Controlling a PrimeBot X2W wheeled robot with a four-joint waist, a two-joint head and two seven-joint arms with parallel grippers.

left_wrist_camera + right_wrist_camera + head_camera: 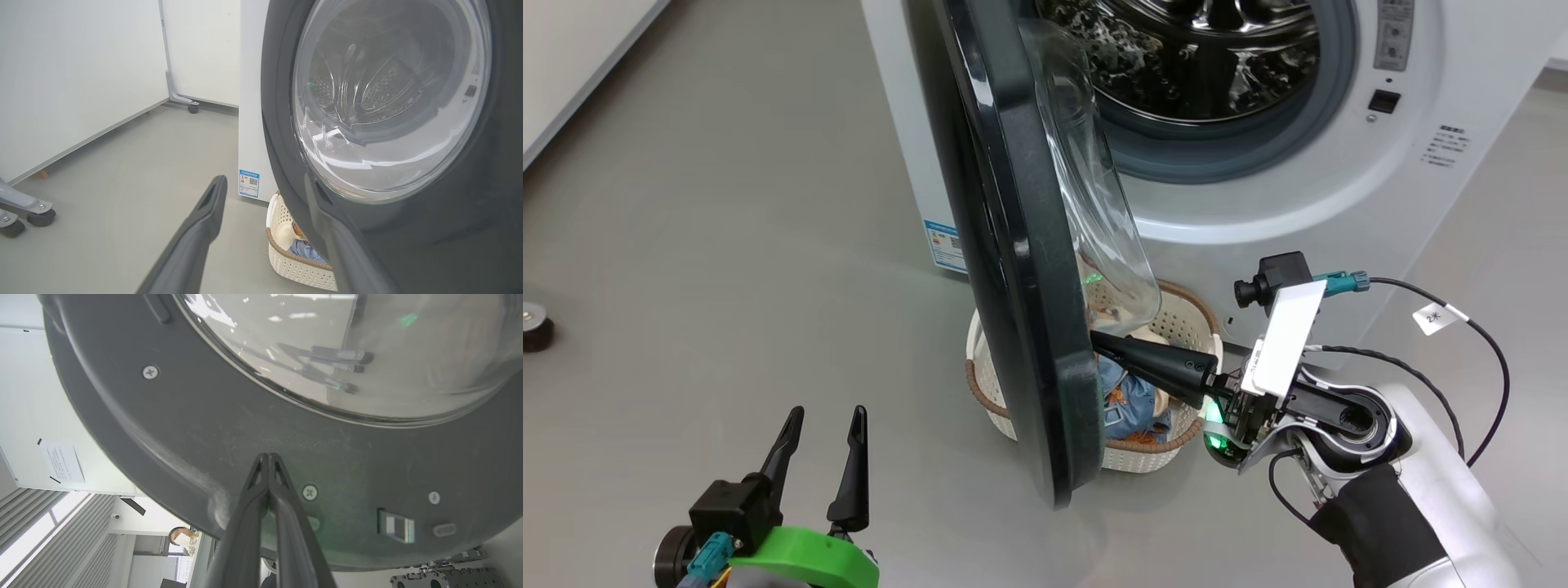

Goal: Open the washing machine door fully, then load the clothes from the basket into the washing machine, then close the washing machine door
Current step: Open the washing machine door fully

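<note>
**Operator:** What is the status of the main units?

**Guide:** You have the washing machine (pixel 1258 212) standing on the grey floor (pixel 727 245), with its perforated steel drum (pixel 1201 49) exposed behind the grey gasket. The washing machine door (pixel 1013 245) stands partly open. In the head view you see it nearly edge-on, swung out from the machine front, with its glass bowl facing the drum side.

**Operator:** Where is the load?

**Guide:** You will find the basket (pixel 1184 318) on the floor just in front of the machine, partly hidden behind the lower door rim. The clothes (pixel 1131 404) lie inside it: light blue fabric with orange and cream patches. The drum holds no garment that you can see.

**Operator:** And the pincers?

**Guide:** Your right pincer (pixel 267 455) is closed with its fingers pressed together, gripping nothing. Its tips are set at the door's grey inner rim, below the glass bowl and above the basket. Your left pincer (pixel 827 416) is open and empty, on the outer side of the door, apart from it.
</note>
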